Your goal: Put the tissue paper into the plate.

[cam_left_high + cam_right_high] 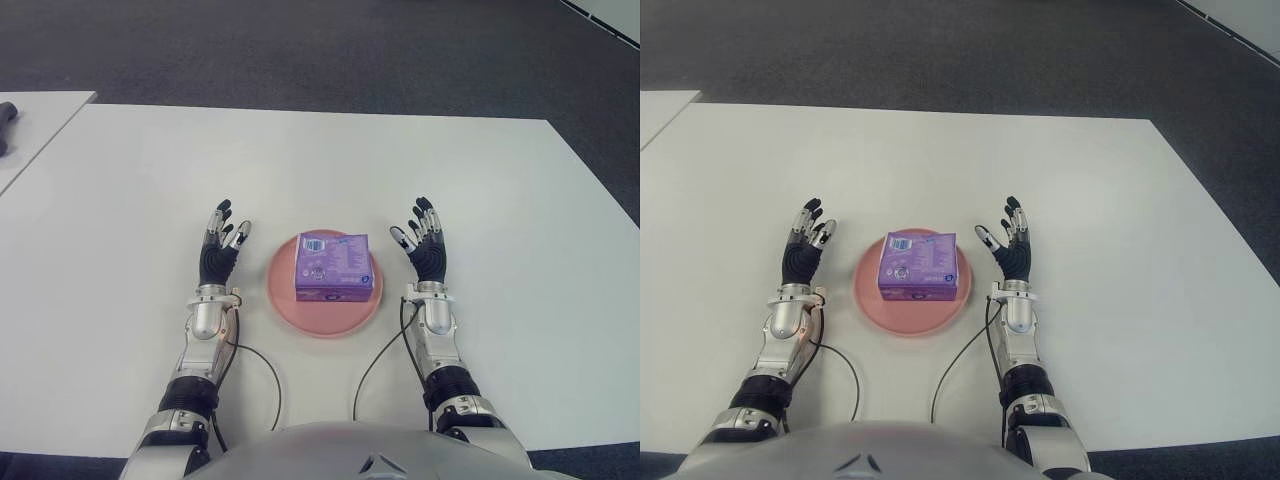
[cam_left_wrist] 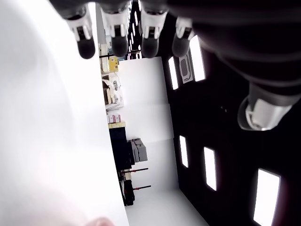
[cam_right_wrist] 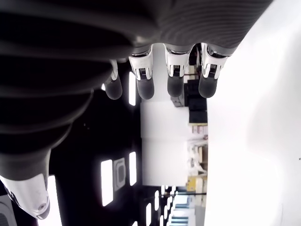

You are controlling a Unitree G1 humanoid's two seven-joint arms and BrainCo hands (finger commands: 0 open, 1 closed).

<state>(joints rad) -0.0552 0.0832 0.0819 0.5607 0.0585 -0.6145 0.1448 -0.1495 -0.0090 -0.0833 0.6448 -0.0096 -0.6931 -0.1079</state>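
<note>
A purple tissue paper pack (image 1: 333, 266) lies flat in the pink round plate (image 1: 322, 322) on the white table, in front of my torso. My left hand (image 1: 223, 243) shows just left of the plate, palm inward, fingers spread and holding nothing. On the plate's right side my right hand (image 1: 424, 240) mirrors it, fingers straight and empty. Neither hand touches the pack or the plate. In the wrist views the fingers (image 2: 117, 28) of the left and the fingers (image 3: 175, 70) of the right point out straight with nothing between them.
The white table (image 1: 320, 170) stretches wide around the plate. A second white table (image 1: 35, 125) stands at the far left with a dark object (image 1: 6, 125) on it. Dark carpet lies beyond. Black cables (image 1: 262, 370) run from both wrists toward my torso.
</note>
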